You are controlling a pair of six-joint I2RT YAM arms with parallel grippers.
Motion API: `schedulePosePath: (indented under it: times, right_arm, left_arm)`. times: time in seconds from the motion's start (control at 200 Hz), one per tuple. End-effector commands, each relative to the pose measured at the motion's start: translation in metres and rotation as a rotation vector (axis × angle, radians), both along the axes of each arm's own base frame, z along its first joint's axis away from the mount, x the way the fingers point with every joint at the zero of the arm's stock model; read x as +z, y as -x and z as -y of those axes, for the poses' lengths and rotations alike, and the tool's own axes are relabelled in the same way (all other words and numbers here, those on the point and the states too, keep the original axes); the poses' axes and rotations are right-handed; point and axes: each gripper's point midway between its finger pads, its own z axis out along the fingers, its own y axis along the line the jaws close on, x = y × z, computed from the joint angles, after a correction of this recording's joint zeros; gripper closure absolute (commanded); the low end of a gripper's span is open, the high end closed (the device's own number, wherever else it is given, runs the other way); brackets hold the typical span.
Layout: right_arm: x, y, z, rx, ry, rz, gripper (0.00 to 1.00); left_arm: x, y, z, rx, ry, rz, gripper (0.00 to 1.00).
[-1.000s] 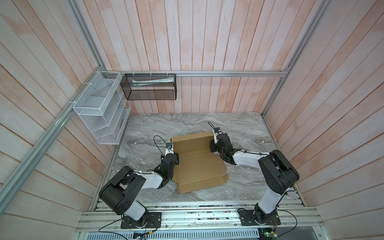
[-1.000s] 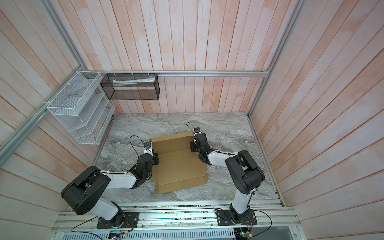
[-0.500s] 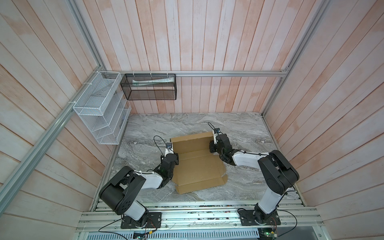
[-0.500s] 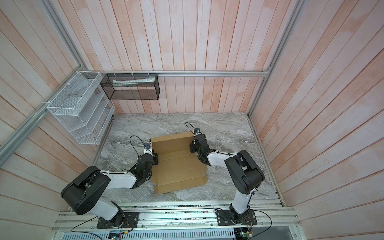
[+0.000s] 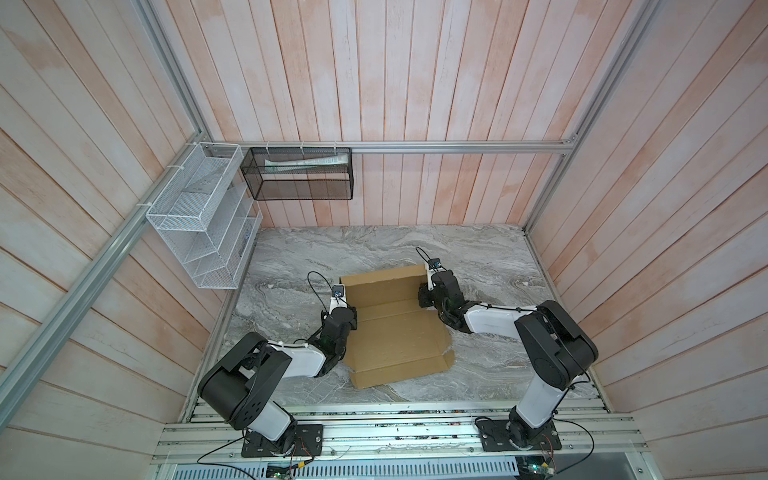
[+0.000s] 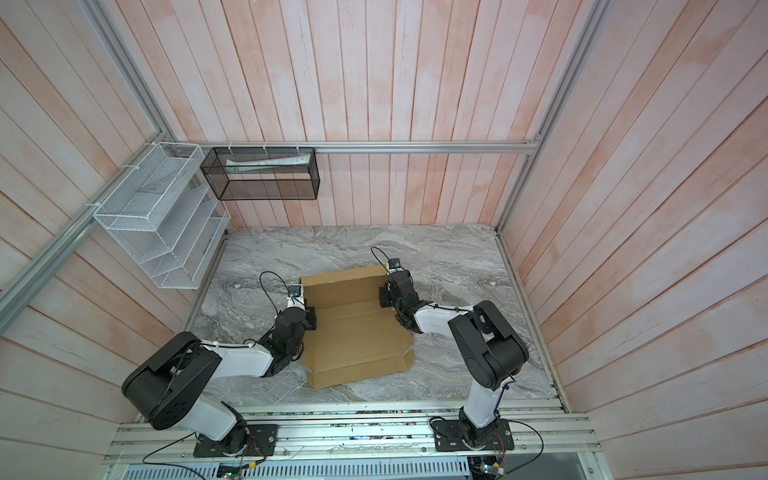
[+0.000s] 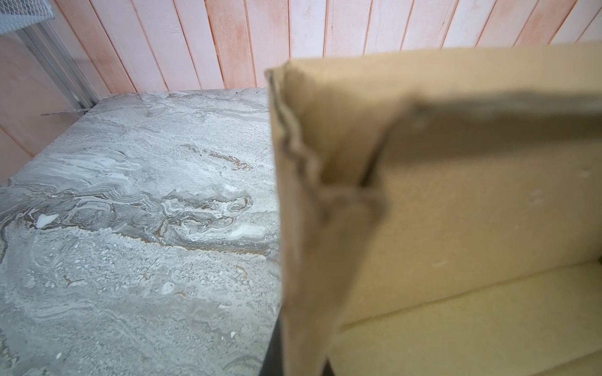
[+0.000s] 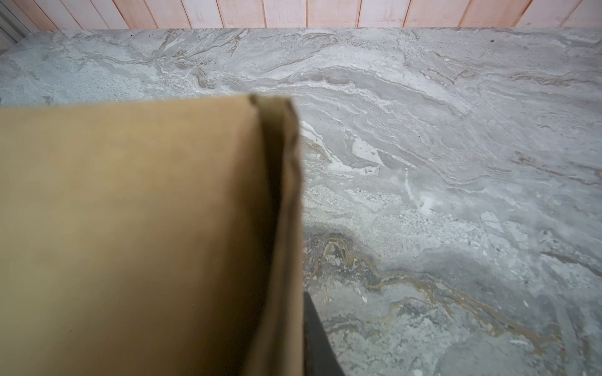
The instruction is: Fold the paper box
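Paper box (image 5: 399, 328) sits btwn both jaws, pinched at its two side flaps. L gripper (image 5: 353, 316) is closed tight on the L flap, w/ one dark finger (image 7: 273, 355) on its outer face. R gripper (image 5: 422, 296) is clamped on the R flap, outer finger (image 8: 318, 341) against the cardboard, inner one hidden. Beyond the jaws the rear panel stands raised. Back toward the arm bases the rest lies flat on the marble top (image 5: 478, 266). Farther out, a white wire rack (image 5: 199, 232) and a black mesh basket (image 5: 299, 174) hang on the walls.
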Motion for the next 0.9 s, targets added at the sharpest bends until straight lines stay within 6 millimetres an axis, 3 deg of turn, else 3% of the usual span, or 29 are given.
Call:
schedulePosePath:
  times: [0.0, 0.235, 0.47, 0.89]
  right_arm:
    - [-0.014, 0.013, -0.003, 0.025, 0.006, -0.05, 0.88]
    - [-0.008, 0.012, -0.002, 0.01, 0.003, -0.042, 0.84]
    - [0.007, 0.013, -0.002, 0.004, -0.018, -0.051, 0.66]
    - [0.032, 0.028, -0.006, 0.053, -0.056, -0.075, 0.59]
  left_arm:
    - [0.013, -0.005, 0.006, -0.005, 0.031, 0.03, 1.0]
    - [0.014, -0.005, 0.006, -0.004, 0.031, 0.031, 1.0]
    - [0.018, -0.005, 0.006, -0.004, 0.029, 0.032, 1.0]
    - [0.024, -0.011, 0.008, 0.003, 0.033, -0.02, 1.0]
